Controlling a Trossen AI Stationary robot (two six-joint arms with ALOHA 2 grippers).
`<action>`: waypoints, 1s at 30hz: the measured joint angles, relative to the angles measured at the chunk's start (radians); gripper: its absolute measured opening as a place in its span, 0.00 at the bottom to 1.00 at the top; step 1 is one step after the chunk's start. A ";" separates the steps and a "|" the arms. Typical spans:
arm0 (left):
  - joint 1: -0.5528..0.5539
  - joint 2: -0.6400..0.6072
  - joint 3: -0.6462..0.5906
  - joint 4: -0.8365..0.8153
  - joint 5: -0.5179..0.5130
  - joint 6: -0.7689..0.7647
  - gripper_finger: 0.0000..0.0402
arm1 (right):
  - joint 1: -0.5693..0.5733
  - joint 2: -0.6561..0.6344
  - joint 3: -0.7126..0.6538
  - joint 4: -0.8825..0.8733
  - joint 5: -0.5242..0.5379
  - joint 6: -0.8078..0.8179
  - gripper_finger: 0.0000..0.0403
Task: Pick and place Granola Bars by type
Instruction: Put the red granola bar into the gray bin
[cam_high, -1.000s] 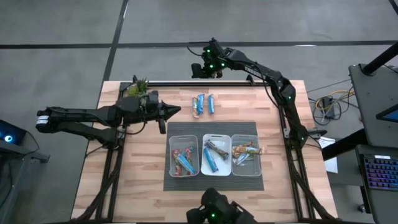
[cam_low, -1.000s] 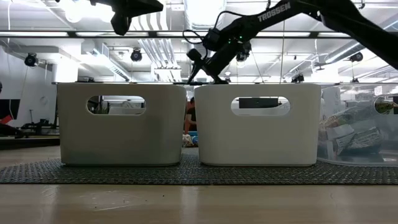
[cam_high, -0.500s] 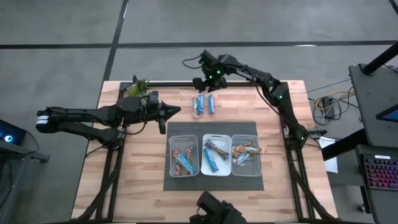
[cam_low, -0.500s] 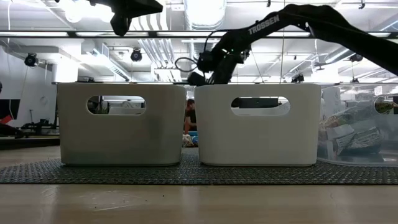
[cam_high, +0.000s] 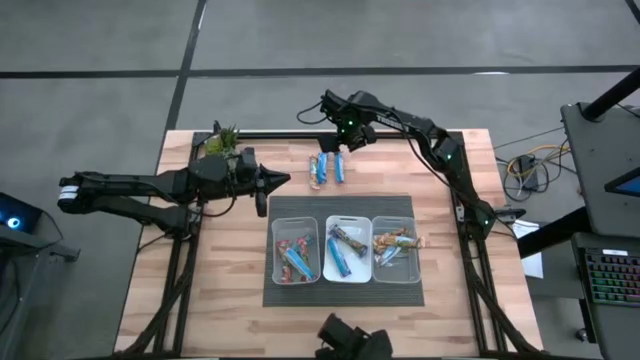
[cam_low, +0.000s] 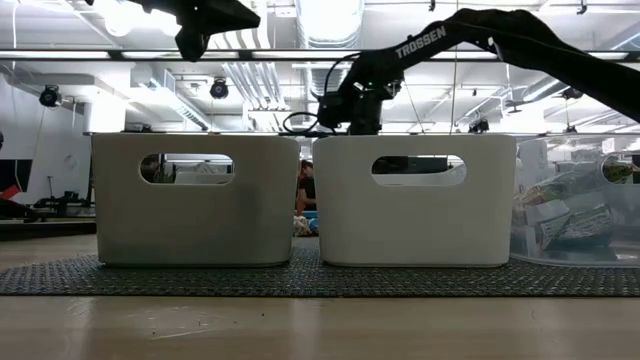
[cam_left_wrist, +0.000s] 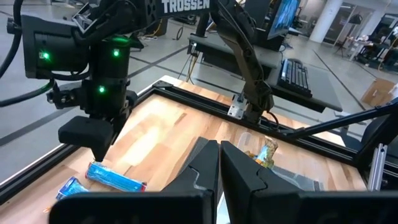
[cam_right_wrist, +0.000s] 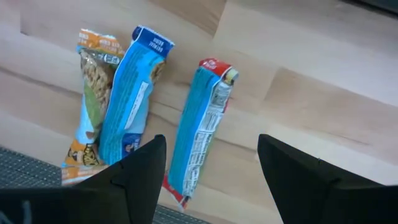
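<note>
Right claw (cam_right_wrist: 208, 171), fingers spread wide, is hovering over a blue-and-red granola bar (cam_right_wrist: 200, 127) lying on the wooden surface (cam_right_wrist: 323, 93), seemingly not touching, while left claw (cam_high: 283, 178) is waiting closed.

— What do you have straight ahead of you?
— Two white bins (cam_low: 195, 198) with handle slots, side by side on a dark mat (cam_low: 320, 280) on your tabletop (cam_low: 320, 330).
— And above them?
— Your right hand (cam_low: 345, 108) hangs behind the second bin's (cam_low: 414, 198) rim; a clear bin (cam_low: 575, 225) holds wrapped bars.
</note>
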 joint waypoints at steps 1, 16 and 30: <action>0.000 0.000 0.000 0.000 0.000 0.000 0.00 | 0.001 0.000 0.000 0.001 0.000 -0.001 0.60; 0.000 0.000 0.000 0.002 0.000 0.000 0.00 | 0.008 0.000 0.000 0.044 -0.090 -0.048 0.60; 0.000 0.000 0.000 0.002 0.000 -0.003 0.00 | 0.012 -0.002 -0.032 0.116 -0.071 0.006 0.60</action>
